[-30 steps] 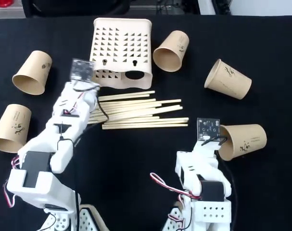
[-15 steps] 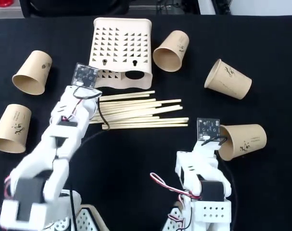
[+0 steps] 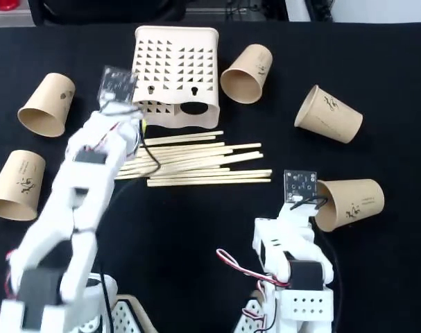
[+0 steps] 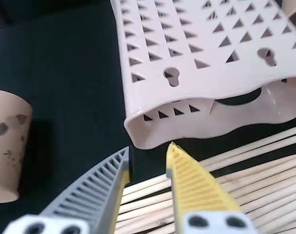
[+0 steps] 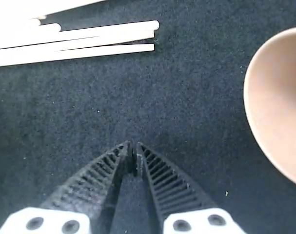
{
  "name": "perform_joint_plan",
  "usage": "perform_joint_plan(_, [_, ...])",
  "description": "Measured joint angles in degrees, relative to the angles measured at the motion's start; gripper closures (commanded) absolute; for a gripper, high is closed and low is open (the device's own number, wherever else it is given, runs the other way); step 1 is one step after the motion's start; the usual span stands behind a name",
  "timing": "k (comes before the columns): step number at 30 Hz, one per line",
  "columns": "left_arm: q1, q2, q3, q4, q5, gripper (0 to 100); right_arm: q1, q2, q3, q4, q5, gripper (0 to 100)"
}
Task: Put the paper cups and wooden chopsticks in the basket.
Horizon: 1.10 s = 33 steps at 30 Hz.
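Basket (image 3: 175, 69): on its side, far centre. Paper cups (image 3: 245, 73): five, toppled around it; printed marks, apparently too small to read. Chopsticks (image 3: 196, 163): heap beside basket rim. Left gripper (image 4: 148, 148): above them, jaws slightly parted, empty. Right gripper (image 5: 133, 148): jaws closed, empty.

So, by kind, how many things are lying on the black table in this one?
Brown paper cups: 5
Cream perforated plastic basket: 1
Pile of pale wooden chopsticks: 1 (sticks overlap, uncountable)
Total: 7

cream basket (image 3: 175, 62), triangle holes; tan paper cups (image 3: 246, 73); pale wooden chopsticks (image 3: 203, 166); black table (image 3: 196, 229).
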Motion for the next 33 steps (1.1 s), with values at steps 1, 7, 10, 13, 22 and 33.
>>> perform_joint_plan(1, [0.0,3.2,-2.8,1.9,0.0,82,0.0,0.0,0.0,0.0,0.0,97.6])
perform_joint_plan(7, [-3.0,13.1,-12.6,6.2,3.3,78,0.0,0.0,0.0,0.0,0.0,97.6])
perform_joint_plan(10, [-4.1,13.6,-13.8,6.2,5.1,76,0.0,0.0,0.0,0.0,0.0,97.6])
perform_joint_plan(13, [-4.1,14.4,-13.9,3.2,9.2,75,0.0,0.0,0.0,0.0,0.0,97.6])
perform_joint_plan(22, [-5.9,25.6,-13.9,-12.7,12.8,76,0.0,0.0,0.0,0.0,0.0,97.6])
perform_joint_plan(33, [-3.3,34.9,-13.9,-30.0,10.0,97,0.0,0.0,0.0,0.0,0.0,97.6])
